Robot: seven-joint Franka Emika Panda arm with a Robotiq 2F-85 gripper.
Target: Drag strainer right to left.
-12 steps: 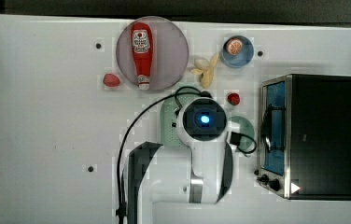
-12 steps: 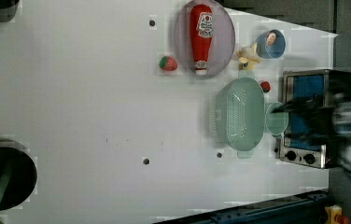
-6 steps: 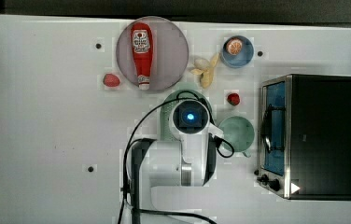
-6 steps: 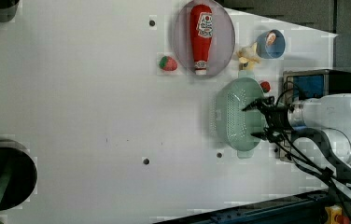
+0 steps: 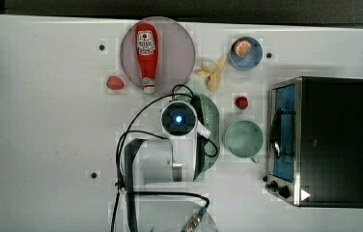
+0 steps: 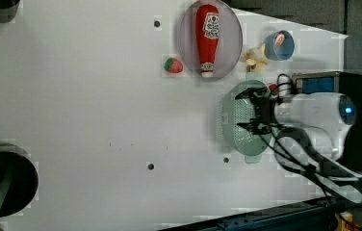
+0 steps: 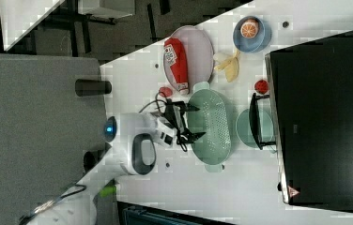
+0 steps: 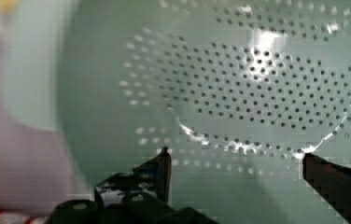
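Mint-green plastic under us: the strainer (image 7: 211, 127) sits at centre of the right view, between the ketchup plate (image 7: 203, 47) and the cup (image 7: 246, 127). Our gripper (image 7: 189, 121) hangs above it, fingers spread wide, holding nothing. We'd hook its inner wall low, then pull steadily. Its long axis runs top-to-bottom in frame.

Ketchup bottle (image 5: 146, 54) label: text unreadable.
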